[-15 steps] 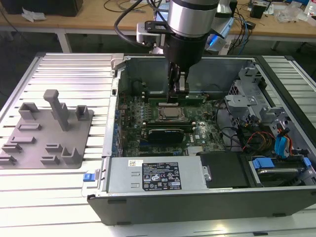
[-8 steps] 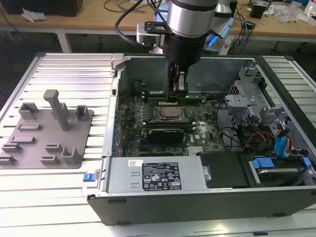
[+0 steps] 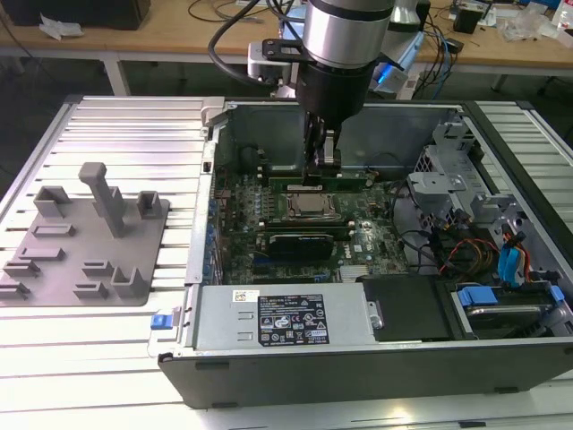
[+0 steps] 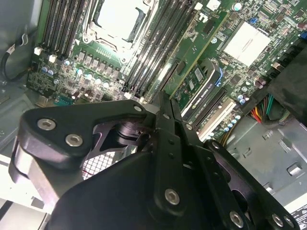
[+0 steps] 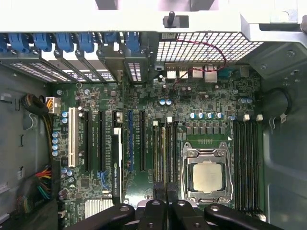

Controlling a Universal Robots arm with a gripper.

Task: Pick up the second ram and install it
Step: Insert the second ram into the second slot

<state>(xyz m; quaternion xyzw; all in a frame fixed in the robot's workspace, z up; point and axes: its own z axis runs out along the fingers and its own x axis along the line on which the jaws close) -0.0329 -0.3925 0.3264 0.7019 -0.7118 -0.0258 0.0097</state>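
— Green board, the second ram point(image 4: 189, 60): where was it seen?
— It was seen hanging from the gripper above the motherboard, inside the open computer case point(image 3: 358, 367); it was met from above by the gripper point(image 3: 322, 161).
— How were the jaws found?
— They were found closed on its upper edge; the grey fixture point(image 3: 89, 233) was seen well apart, at the exterior view's left.

The computer case point(image 3: 358, 376) is lying on the table point(image 3: 134, 121), the tray point(image 3: 89, 269) beside it at the exterior view's left. Inside, a memory stick point(image 3: 351, 176) is hanging from the gripper above the motherboard.
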